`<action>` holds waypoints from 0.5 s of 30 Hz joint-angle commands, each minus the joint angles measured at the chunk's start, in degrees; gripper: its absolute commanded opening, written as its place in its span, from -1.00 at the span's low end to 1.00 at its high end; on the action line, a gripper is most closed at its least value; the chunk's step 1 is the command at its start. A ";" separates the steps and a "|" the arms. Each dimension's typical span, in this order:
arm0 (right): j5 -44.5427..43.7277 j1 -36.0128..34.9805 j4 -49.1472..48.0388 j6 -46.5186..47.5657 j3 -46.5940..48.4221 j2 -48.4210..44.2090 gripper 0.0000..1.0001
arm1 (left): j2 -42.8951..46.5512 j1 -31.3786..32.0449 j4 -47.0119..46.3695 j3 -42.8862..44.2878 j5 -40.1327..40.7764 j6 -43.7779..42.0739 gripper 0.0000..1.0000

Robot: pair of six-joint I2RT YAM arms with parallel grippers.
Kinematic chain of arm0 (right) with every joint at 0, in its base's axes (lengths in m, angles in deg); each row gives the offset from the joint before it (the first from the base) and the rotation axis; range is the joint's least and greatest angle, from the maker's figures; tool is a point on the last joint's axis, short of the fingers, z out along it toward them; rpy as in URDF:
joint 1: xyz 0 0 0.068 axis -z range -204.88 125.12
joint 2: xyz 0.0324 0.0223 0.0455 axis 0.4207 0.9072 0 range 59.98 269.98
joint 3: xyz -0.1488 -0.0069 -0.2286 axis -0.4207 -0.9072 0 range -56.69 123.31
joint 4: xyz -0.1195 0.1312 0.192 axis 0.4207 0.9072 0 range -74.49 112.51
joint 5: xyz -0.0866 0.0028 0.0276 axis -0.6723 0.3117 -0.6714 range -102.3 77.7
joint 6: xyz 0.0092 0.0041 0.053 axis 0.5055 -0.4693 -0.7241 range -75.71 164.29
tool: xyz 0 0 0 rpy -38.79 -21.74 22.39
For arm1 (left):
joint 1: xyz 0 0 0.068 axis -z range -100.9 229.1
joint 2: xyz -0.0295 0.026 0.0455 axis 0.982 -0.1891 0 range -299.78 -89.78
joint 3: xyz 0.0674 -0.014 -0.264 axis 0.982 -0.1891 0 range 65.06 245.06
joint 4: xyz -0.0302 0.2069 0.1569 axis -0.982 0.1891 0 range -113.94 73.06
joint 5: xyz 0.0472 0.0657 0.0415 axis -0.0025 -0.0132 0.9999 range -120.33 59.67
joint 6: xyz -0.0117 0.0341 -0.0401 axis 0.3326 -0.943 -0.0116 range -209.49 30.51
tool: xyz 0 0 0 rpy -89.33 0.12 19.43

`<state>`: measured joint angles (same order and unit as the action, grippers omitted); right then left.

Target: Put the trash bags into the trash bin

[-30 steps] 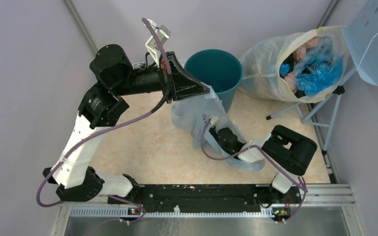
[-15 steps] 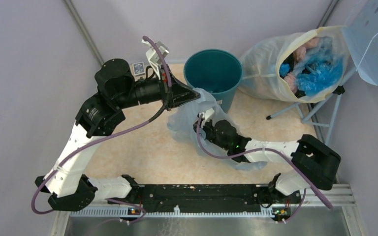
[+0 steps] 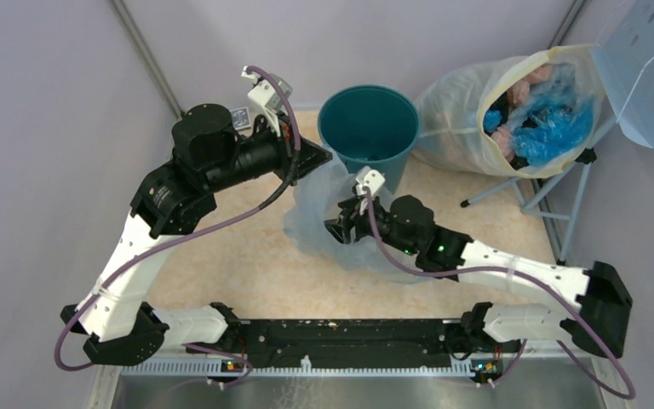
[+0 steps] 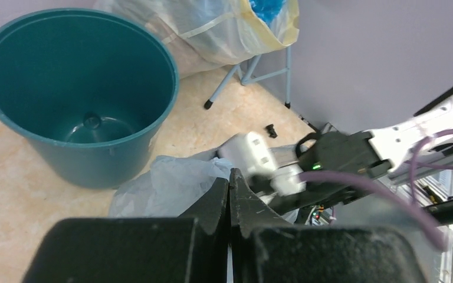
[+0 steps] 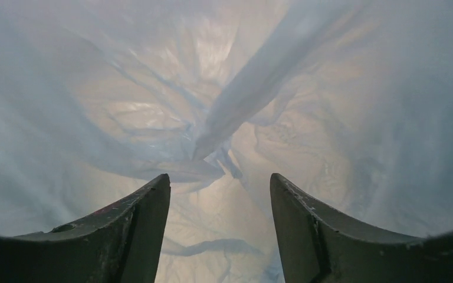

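Note:
The teal trash bin stands upright and empty at the back of the table, and its inside shows in the left wrist view. A pale blue-grey translucent trash bag hangs just in front of it. My left gripper is shut on the bag's top edge; in its wrist view the jaws meet, with the bag bunched at their tips. My right gripper reaches into the bag from the right. Its fingers stand open, with only crinkled bag film around them.
A big cloudy-white sack full of blue and pink plastic hangs on a metal stand at the back right, right of the bin. A perforated panel juts in at the top right. The arms' base rail runs along the near edge.
My right gripper has opened and risen inside the bag, its elbow swinging out to the right. The left gripper has drawn the bag's edge slightly left.

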<state>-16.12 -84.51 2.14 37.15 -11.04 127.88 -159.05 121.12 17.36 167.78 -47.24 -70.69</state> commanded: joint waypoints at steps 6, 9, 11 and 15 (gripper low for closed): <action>-0.79 -0.48 19.08 -2.02 5.92 -16.90 0.44 | 1.71 -0.36 0.21 -1.20 4.94 -2.96 -1.00; -6.80 -0.50 25.84 -1.81 7.78 -20.63 0.48 | 2.73 -0.35 -0.72 -2.05 4.22 -2.90 -1.00; -11.73 -0.42 30.22 -2.05 9.58 -22.54 0.58 | 2.86 -0.36 -0.69 -2.08 3.42 -2.98 -1.00; -21.08 -0.40 34.99 -0.87 10.29 -24.81 0.86 | 3.13 -0.36 -1.13 -2.48 1.77 -2.99 -1.00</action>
<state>-26.17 -84.51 29.60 35.30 -3.59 105.04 -157.56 121.03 18.19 165.66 -43.80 -72.96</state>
